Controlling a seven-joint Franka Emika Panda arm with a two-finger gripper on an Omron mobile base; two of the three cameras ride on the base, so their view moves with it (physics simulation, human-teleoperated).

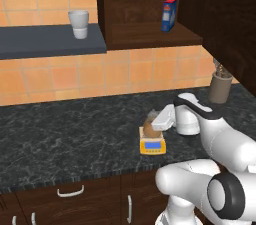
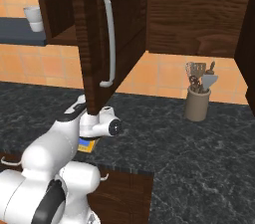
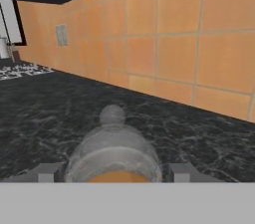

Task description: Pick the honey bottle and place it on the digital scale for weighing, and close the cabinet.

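The amber-brown honey bottle (image 1: 149,128) with its pale grey cap (image 3: 112,116) stands upright on, or just above, the yellow digital scale (image 1: 152,145), whose corner also peeks out beside my arm (image 2: 88,145). My gripper (image 1: 155,122) reaches in level from the right and is shut on the bottle, with one fingertip (image 3: 47,172) on each side of it. The dark brown cabinet (image 1: 145,4) stands open. Its door (image 2: 94,63), with the long silver handle (image 2: 110,39), swings out over the counter above my arm.
Inside the cabinet stands a blue and red box (image 1: 169,15). A white cup (image 1: 78,23) sits on the grey shelf to the left. A utensil holder (image 2: 197,102) is at the back right of the black counter (image 1: 60,134). Drawers (image 1: 70,191) lie below the front edge.
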